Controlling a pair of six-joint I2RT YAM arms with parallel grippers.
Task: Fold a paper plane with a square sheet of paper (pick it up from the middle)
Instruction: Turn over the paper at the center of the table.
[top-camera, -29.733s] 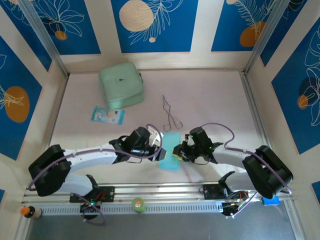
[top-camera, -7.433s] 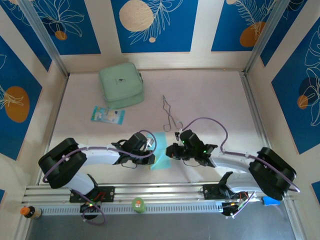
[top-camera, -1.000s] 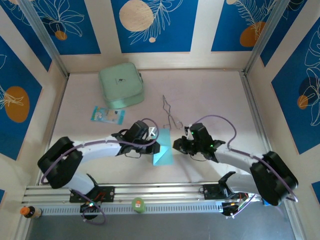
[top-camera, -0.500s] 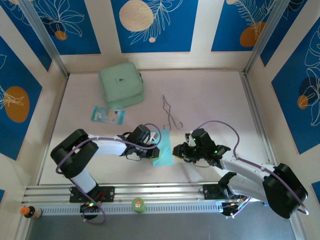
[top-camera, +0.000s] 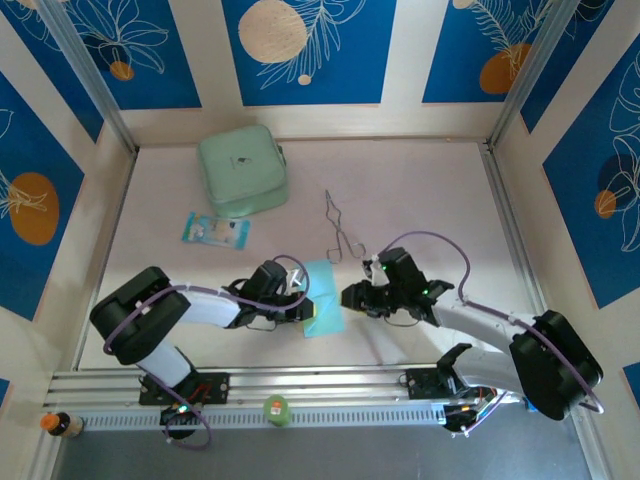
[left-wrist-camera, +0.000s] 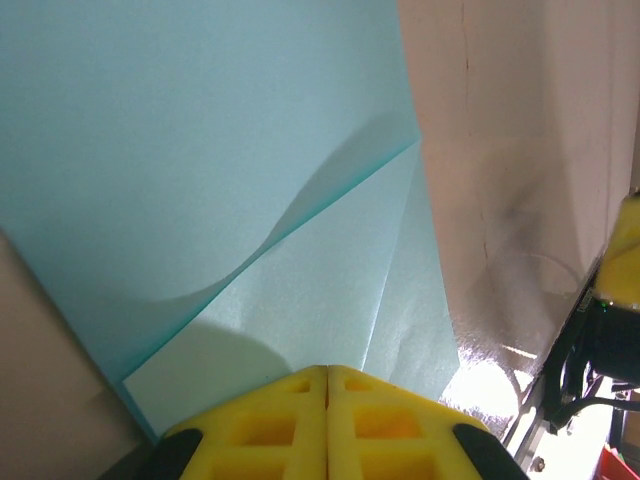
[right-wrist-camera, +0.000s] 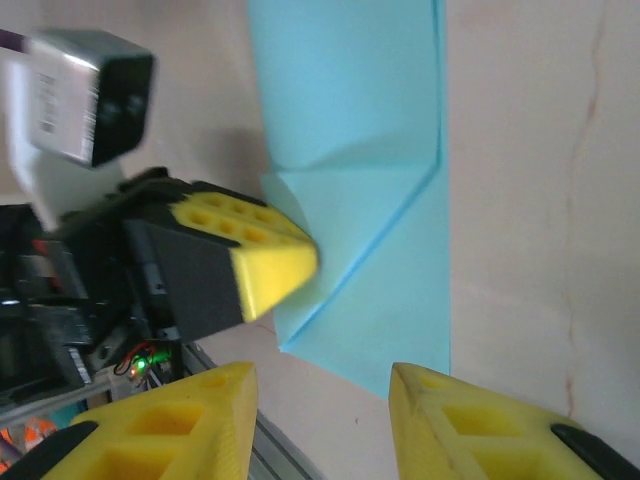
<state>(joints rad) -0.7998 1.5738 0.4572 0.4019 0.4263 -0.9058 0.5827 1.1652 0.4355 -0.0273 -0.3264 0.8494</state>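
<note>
The square sheet of paper (top-camera: 324, 298) lies flat on the table, folded into a narrow cyan strip with a diagonal flap (right-wrist-camera: 350, 215) at its near end. My left gripper (top-camera: 306, 304) is shut, its yellow tips (left-wrist-camera: 327, 375) together and resting on top of the flap, with nothing pinched between them. In the right wrist view the same left fingertips (right-wrist-camera: 272, 266) sit on the flap's left side. My right gripper (top-camera: 348, 297) stands open just off the paper's right edge, both fingers spread and nothing between them (right-wrist-camera: 322, 388). No paper plane is in view.
Metal tongs (top-camera: 340, 228) lie just behind the paper. A mint-green case (top-camera: 243, 172) and a small blue-and-white packet (top-camera: 215, 230) sit at the back left. The aluminium rail (top-camera: 320, 384) runs along the near edge, and walls close in three sides.
My right gripper has opened its jaws beside the paper. The left gripper has closed and shifted slightly toward the near end of the sheet.
</note>
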